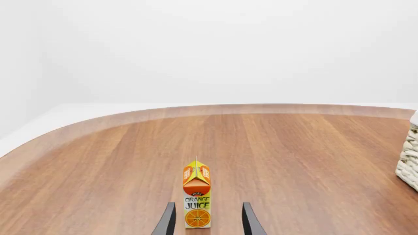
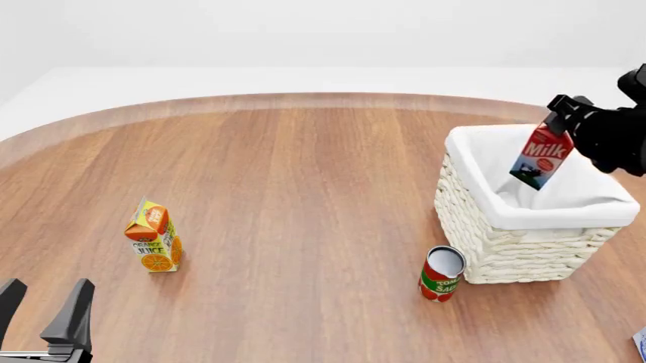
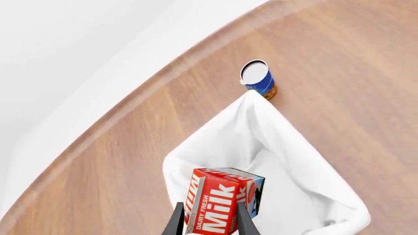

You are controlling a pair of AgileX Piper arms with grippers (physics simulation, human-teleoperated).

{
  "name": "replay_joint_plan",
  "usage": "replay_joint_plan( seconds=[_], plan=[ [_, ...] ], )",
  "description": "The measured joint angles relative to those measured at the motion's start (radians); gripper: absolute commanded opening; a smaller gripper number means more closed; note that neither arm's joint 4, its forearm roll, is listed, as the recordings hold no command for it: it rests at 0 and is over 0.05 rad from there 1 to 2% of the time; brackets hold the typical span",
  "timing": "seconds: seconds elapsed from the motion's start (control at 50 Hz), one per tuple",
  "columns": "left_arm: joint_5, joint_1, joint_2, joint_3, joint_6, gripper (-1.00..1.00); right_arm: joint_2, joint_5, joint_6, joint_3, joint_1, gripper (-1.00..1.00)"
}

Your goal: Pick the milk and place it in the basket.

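Observation:
The milk [image 2: 540,156], a red-topped carton with a blue-and-white lower part, hangs tilted over the open white wicker basket [image 2: 485,242]. My right gripper [image 2: 561,113] is shut on the carton's red top. In the right wrist view the milk [image 3: 225,200] sits between the fingers above the basket's white cloth lining [image 3: 274,147]. My left gripper [image 2: 42,306] is open and empty at the near left of the table. It shows in the left wrist view [image 1: 207,220] with the fingers either side of the juice carton, which stands farther off.
An orange juice carton [image 2: 153,237] stands at the left, also seen in the left wrist view [image 1: 197,198]. A red tomato-sauce can [image 2: 440,274] stands against the basket's near left corner. A blue-sided can [image 3: 257,78] stands beyond the basket in the right wrist view.

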Motion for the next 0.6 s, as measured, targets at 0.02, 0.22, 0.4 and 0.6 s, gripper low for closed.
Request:
replay_joint_plan(
  seconds=[0.02, 0.22, 0.4, 0.6],
  plan=[
    [0.0, 0.0, 0.0, 0.0, 0.0, 1.0, 0.002, -0.002, -0.001, 0.001, 0.0, -1.0],
    [0.0, 0.0, 0.0, 0.0, 0.0, 1.0, 0.018, -0.017, -0.009, 0.009, 0.002, -1.0],
    [0.0, 0.0, 0.0, 0.0, 0.0, 1.0, 0.035, -0.032, -0.016, 0.016, 0.007, -1.0],
    [0.0, 0.0, 0.0, 0.0, 0.0, 1.0, 0.052, -0.046, -0.024, 0.022, 0.014, -1.0]
  ],
)
